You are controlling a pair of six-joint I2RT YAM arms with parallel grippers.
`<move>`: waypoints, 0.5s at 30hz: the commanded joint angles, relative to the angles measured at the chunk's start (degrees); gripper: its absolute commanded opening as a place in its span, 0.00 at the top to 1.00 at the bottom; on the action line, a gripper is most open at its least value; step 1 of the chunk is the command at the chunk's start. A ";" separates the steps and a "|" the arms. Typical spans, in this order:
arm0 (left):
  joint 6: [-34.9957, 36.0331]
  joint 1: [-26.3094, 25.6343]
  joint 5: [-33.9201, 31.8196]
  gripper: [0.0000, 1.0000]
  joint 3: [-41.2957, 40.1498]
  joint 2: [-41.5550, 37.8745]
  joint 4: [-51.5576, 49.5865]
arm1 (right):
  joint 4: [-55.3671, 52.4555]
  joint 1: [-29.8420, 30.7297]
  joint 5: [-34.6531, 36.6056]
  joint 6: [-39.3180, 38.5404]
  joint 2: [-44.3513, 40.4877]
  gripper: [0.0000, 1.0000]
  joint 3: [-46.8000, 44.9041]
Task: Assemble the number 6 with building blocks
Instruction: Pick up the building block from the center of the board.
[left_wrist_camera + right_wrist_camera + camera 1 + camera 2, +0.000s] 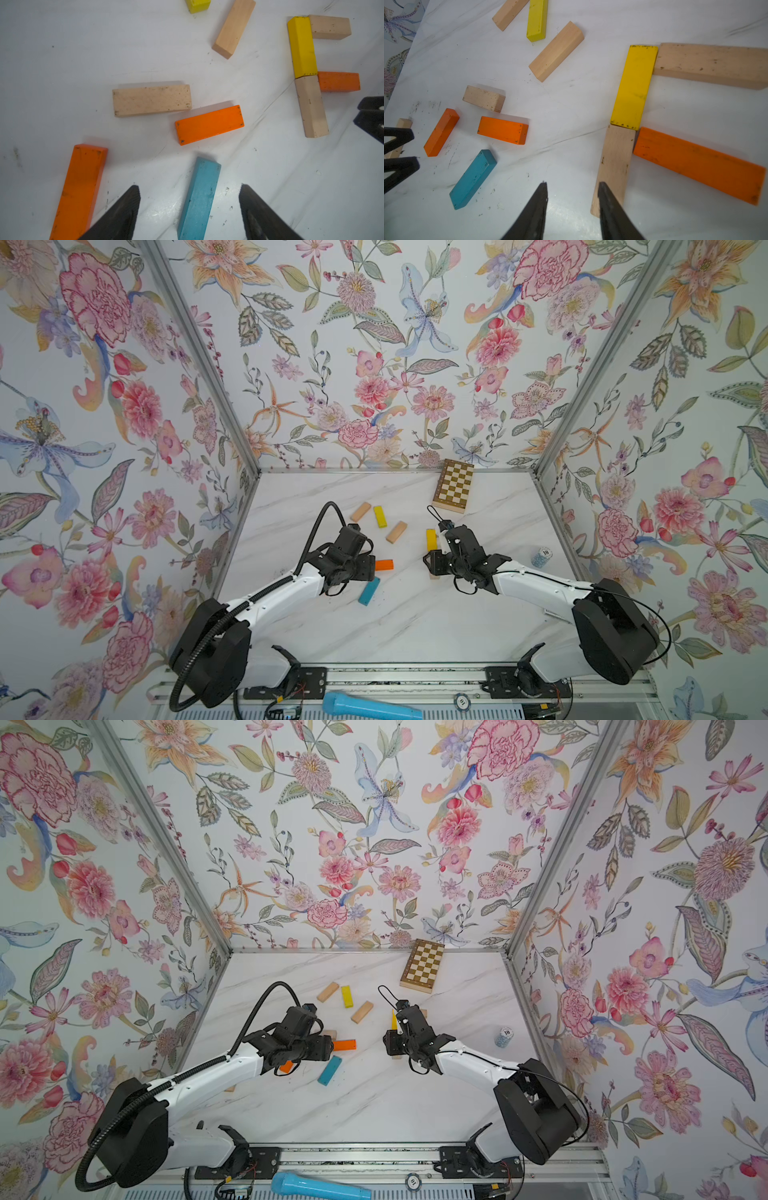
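Several building blocks lie on the white marble table [415, 626]. My left gripper [189, 185] is open and empty, well above the table and the teal block [198, 199], which lies flat. Near it are two orange blocks [209, 124] [80, 191] and a beige one [151, 100]. A partial number 6 stands to the right: a yellow block [634, 85] with a beige bar [710, 64] off its far end, a beige block [614, 164] continuing it, and an orange bar [699, 164] branching off. My right gripper [572, 182] is open and empty beside that beige block.
A brown-and-cream chequered board [453, 492] lies at the back right. A stack of poker chips [541, 556] stands by the right wall. Two loose beige blocks [360, 511] [396, 531] and a yellow one [380, 516] sit behind the left arm. A light-blue microphone [372, 707] lies on the front rail.
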 commanded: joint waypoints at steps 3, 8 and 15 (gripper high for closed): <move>-2.78 0.83 -4.69 0.08 1.79 -3.02 -7.24 | -6.25 4.02 4.36 0.94 4.37 0.37 8.13; -5.66 6.15 -0.96 0.01 1.74 -5.49 -6.34 | -15.23 8.46 8.74 1.90 11.48 0.36 18.52; -8.96 14.07 -1.69 0.01 3.56 -6.54 -10.02 | -25.41 11.95 11.80 5.31 21.97 0.32 31.52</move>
